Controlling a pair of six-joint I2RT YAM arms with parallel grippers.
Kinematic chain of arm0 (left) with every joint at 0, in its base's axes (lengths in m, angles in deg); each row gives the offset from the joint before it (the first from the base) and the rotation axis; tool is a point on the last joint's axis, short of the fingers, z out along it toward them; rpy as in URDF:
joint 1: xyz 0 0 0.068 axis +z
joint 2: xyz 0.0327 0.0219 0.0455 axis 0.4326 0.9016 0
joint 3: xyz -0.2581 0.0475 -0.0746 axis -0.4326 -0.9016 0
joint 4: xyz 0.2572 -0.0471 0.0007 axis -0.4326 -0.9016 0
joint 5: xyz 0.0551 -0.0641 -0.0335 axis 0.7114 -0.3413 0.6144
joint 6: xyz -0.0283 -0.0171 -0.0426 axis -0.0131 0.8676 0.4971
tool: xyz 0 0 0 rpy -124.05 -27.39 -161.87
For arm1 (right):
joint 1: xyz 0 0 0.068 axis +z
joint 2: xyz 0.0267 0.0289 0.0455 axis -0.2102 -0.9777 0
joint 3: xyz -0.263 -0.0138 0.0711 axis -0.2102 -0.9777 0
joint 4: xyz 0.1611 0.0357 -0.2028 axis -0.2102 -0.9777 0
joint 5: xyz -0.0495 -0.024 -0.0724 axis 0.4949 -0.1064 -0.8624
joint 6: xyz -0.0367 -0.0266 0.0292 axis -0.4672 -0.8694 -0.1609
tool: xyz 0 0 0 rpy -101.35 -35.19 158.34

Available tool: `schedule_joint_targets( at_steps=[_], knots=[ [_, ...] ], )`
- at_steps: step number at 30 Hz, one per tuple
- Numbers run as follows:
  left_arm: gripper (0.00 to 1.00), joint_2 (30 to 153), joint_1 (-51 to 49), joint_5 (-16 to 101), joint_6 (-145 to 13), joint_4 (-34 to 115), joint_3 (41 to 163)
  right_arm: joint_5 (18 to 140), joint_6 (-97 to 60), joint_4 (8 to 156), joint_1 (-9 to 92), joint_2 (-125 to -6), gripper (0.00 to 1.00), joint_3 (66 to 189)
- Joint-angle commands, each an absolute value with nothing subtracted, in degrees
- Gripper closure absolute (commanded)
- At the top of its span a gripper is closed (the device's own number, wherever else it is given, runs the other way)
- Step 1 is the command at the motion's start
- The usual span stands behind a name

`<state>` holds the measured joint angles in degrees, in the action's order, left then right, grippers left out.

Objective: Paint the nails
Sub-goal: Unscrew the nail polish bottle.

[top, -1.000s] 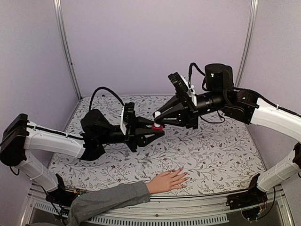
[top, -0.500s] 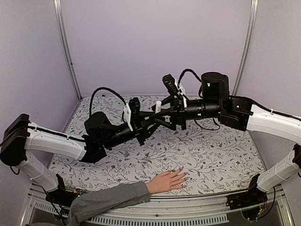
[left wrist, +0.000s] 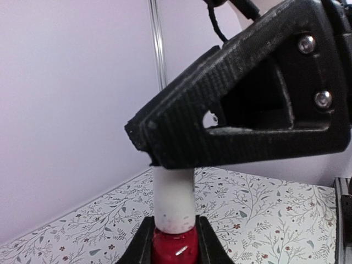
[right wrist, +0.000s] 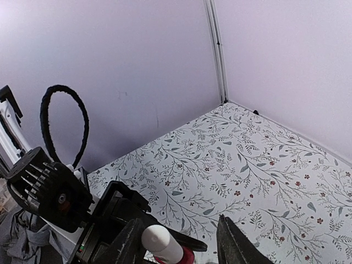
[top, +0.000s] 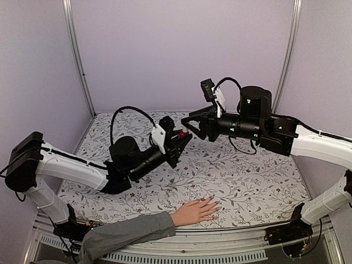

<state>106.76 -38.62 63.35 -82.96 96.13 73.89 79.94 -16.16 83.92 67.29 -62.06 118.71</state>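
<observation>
1. Table (top: pixel 247 176): floral cloth, purple walls on three sides.
2. Right arm (top: pixel 319 143): reaches in from the right, held above the table, wrist pointing left toward mid-table.
3. Left arm (top: pixel 71 170): reaches in from the left, angled up to meet the right one.
4. Sleeve (top: pixel 126 234): grey, lies along the near edge.
5. Hand (top: pixel 195 212): pale, flat on the cloth at the near edge, fingers pointing right. It is well apart from both grippers.
6. Left gripper (left wrist: pixel 176 242): clamped on the bottle's red body, which it holds upright off the table.
7. Right gripper (right wrist: pixel 181 245): jaws apart, one on either side of the cap. The right wrist view shows a gap on the right-hand side. In the left wrist view one finger covers the cap top.
8. Bottle (left wrist: pixel 175 248): small, red, between the two grippers.
9. Cap (left wrist: pixel 173 198): white, on the bottle.
10. Nails (top: pixel 218 204): at the fingertips near the table's front edge, too small to tell the colour.
</observation>
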Motion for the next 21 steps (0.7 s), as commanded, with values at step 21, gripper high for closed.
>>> schedule_joint_targets(
  at_steps=[21],
  knots=[
    [1.0, 108.61, -39.41, 69.77, -84.91, 95.73, 75.98, 84.52, -11.8, 84.52, 67.42, -64.86, 0.8, 119.74]
  ],
)
